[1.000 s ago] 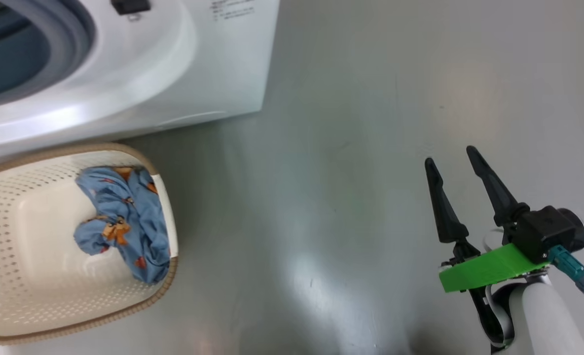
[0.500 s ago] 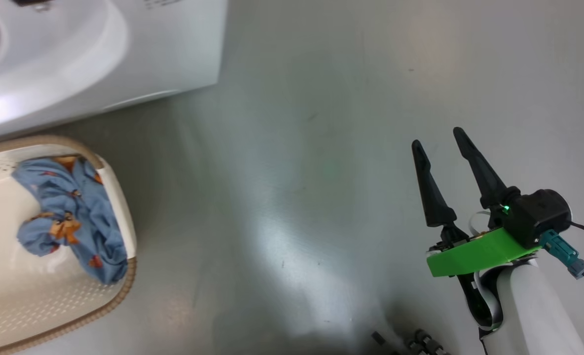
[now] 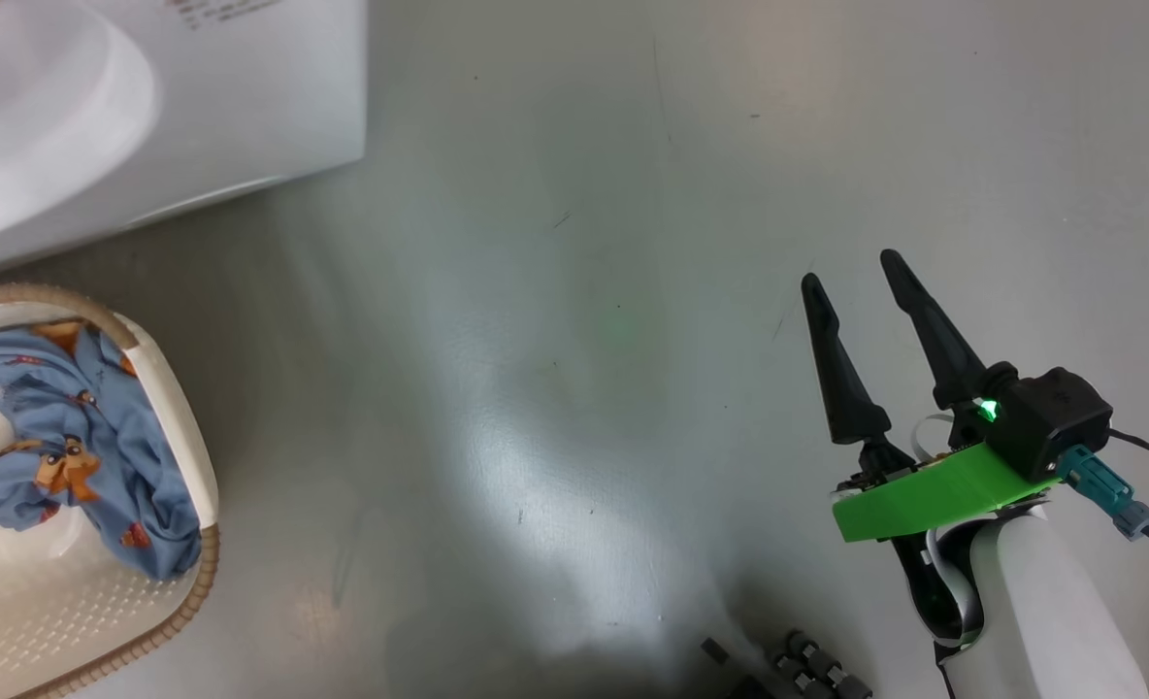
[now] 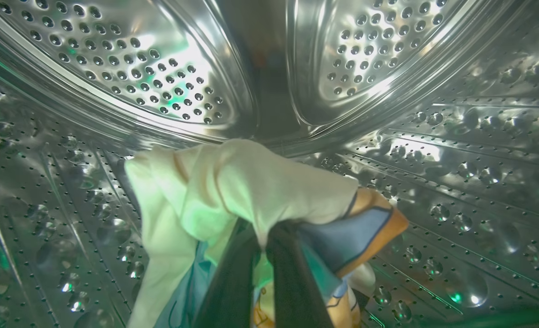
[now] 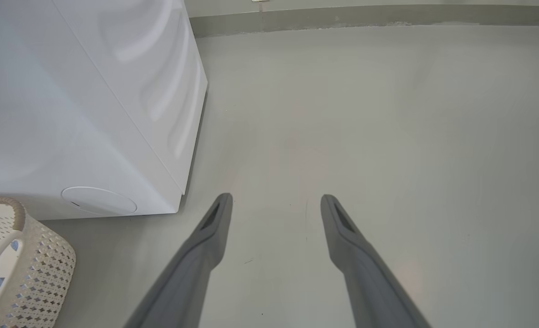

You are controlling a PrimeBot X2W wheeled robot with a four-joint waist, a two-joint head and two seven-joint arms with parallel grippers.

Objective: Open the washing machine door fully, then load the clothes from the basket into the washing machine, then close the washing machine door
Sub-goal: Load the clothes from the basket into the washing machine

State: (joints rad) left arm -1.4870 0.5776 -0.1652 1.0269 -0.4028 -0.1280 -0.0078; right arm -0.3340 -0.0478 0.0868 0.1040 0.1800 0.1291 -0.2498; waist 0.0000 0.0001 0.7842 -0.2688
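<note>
A: L gripper [image 4: 266, 234]?
B: Clamped tight on cream cloth [image 4: 251, 182], inside drum [image 4: 456, 182].
A: R gripper [image 3: 851, 272]?
B: Fingers spread wide, holding nothing, above floor [image 3: 584, 291].
A: Remaining stock?
B: Blue cloth [image 3: 70, 427], qty 1, in basket [image 3: 208, 524], just beside washer [image 3: 196, 87].

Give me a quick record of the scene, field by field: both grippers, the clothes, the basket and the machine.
left gripper: shut on the cream cloth, inside the drum
right gripper: open, empty, above the floor
cream cloth: orange and blue print, bunched over the gripper's fingers
light blue cloth: crumpled in the basket
washing machine: white, standing right behind the basket
left to load: the light blue cloth
</note>
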